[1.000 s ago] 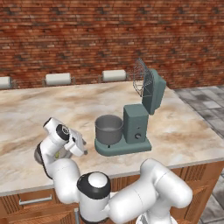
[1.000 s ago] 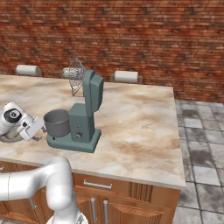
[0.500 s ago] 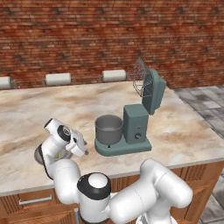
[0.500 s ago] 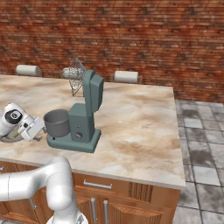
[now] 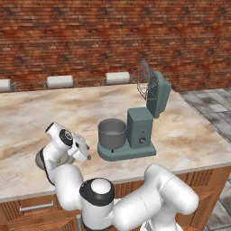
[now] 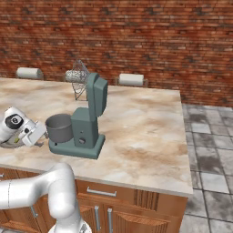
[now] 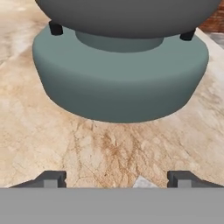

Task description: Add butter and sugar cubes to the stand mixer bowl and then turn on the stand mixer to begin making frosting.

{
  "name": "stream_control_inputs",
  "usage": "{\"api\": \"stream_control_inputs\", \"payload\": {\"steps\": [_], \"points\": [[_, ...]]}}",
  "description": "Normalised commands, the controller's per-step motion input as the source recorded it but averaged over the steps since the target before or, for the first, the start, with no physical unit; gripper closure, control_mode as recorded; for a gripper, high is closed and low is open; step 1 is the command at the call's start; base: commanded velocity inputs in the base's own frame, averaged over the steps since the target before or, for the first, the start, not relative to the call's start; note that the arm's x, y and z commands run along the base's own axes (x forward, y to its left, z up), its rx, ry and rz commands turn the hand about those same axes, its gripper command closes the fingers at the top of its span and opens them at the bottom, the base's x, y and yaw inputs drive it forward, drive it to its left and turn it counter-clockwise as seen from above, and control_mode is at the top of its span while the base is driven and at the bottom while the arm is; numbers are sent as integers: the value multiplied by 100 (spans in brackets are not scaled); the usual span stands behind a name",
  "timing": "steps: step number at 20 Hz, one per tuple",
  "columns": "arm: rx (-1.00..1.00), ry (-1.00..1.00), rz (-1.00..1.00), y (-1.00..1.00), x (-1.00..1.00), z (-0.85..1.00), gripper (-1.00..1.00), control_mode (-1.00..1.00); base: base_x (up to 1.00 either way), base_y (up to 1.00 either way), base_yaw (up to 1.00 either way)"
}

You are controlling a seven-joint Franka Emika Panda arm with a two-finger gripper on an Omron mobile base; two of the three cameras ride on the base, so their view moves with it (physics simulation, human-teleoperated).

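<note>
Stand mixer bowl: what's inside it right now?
The stand mixer bowl shows a bare grey inner wall near the rim; no butter or sugar is visible. Its bottom is hidden by the near wall.

Before me a red brick wall [image 5: 90, 40] backs a beige marble tabletop [image 5: 54, 117] on wooden cabinets [image 6: 136, 205], pale stool seats [image 5: 60, 81] line its far edge, and grey floor tiles [image 6: 209, 150] lie alongside.
</note>
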Motion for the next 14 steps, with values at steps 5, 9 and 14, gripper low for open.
{"api": "stream_control_inputs", "payload": {"steps": [5,9,14], "points": [[0,0,0,17,-1,-30,100,-100,0,0,0],[0,0,0,9,-6,-25,100,-100,0,0,0],[0,0,0,19,-5,-18,100,-100,0,0,0]]}}
